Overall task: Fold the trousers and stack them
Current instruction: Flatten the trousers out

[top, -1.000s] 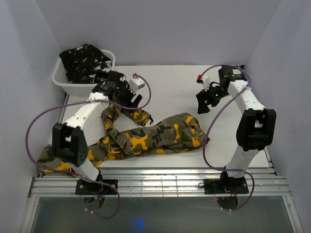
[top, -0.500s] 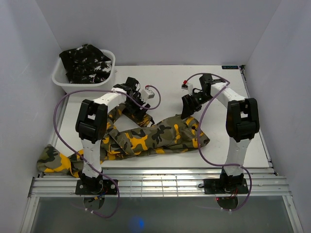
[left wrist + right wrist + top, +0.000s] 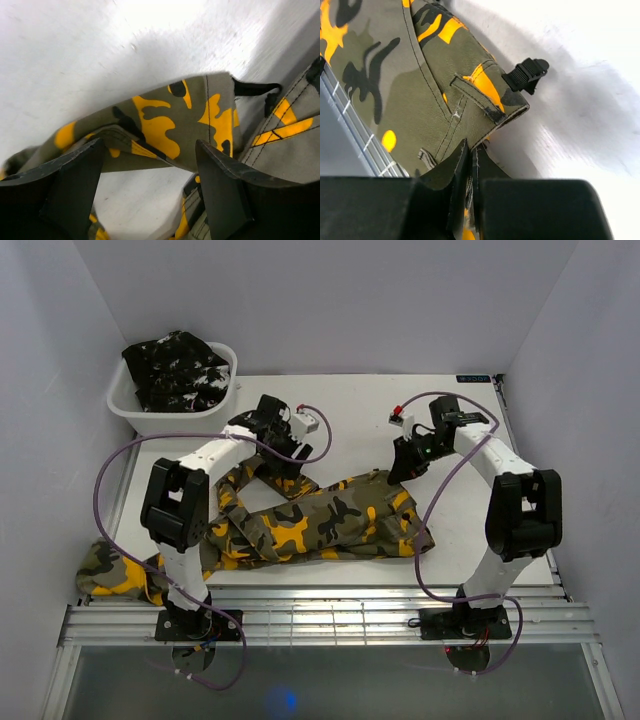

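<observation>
Overhead, the olive pair [image 3: 330, 525] sprawls across the middle of the bench [image 3: 360, 410], crumpled and unfolded. One leg trails to the near left corner and hangs a little over the near edge there. The waist end lies toward the right side, about midway between the near and far edges. The black pair [image 3: 178, 368] is heaped in a white tub [image 3: 130, 412] at the far left corner, well apart from the olive cloth. The left arm [image 3: 215, 455] bends inward, and the left jaws are low over the far left part of the olive pair. The right arm [image 3: 490, 455] reaches in from the right, and the right jaws meet the far right corner of the waist.

Next, the left wrist view. Its two dark fingers [image 3: 75, 185] stand wide apart, gripping nothing. Beyond them a folded edge of the olive pair [image 3: 165, 125] arches over bare white bench [image 3: 75, 60]. More cloth with orange patches lies at the right of this view, partly blurred.

Last, the right wrist view. The fingers [image 3: 450, 175] are pressed together with only a thin seam between them, clamped on an edge of the olive pair [image 3: 395, 85] right at their tips. Just ahead sits a corner of the waistband, with a belt loop and a small black clip [image 3: 526, 74] sticking out over the bench [image 3: 600, 75]. The bench is blurred here.
</observation>
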Tool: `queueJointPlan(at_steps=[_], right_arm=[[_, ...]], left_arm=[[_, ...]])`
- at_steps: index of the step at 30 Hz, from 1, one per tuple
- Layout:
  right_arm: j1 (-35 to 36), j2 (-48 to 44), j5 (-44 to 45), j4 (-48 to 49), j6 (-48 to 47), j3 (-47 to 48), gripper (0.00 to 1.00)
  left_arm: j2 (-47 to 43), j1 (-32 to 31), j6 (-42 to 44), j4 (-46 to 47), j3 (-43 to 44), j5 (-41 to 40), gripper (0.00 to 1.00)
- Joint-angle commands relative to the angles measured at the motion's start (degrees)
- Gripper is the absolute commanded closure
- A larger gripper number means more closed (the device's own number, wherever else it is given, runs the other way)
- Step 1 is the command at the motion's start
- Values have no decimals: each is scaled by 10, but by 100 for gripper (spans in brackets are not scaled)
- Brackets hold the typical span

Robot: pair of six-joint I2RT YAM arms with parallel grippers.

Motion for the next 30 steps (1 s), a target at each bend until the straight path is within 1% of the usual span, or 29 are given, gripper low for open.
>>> queueJointPlan(at_steps=[1, 3, 5, 8, 10, 13, 14, 18, 20, 23, 24, 27, 28, 29, 30], right_arm=[[-26, -46, 3, 22, -9, 3, 92], [-34, -56, 4, 21, -15, 2, 92], [-37, -60, 6, 21, -19, -3, 92], [-38, -65, 7, 21, -24, -11, 92], [-38, -69, 6, 17, -27, -19, 92], [-38, -77, 8, 8, -41, -30, 92], [-38, -80, 10, 6, -44, -34, 92], [-38, -105, 18, 3, -65, -61, 92], [-38, -115, 30, 4, -71, -75, 92], [-52, -132, 40, 4, -83, -93, 92], [-57, -141, 43, 5, -85, -98, 92], [-83, -158, 53, 4, -96, -111, 92], [-91, -162, 54, 3, -99, -113, 92], [-113, -166, 59, 1, -109, -119, 92], [-119, -172, 62, -1, -113, -121, 92]], left_arm=[[-80, -3, -29, -14, 51, 16, 16], [-80, -13, -33, -40, 49, 32, 16], [-87, -38, -35, -41, 18, 35, 17], [-79, -78, -49, -11, -24, 16, 17], [-61, -93, -63, 11, -29, 3, 17], [-16, -99, -90, 38, -23, -34, 20], [4, -101, -95, 46, -15, -55, 23], [35, -111, -109, 63, -16, -103, 31], [41, -117, -116, 66, -21, -121, 34], [36, -117, -127, 74, -43, -146, 43], [32, -117, -128, 75, -53, -149, 50], [1, -115, -134, 77, -65, -158, 61], [-11, -111, -135, 77, -69, -161, 70], [-33, -107, -137, 71, -69, -161, 71], [-43, -104, -137, 67, -68, -158, 68]])
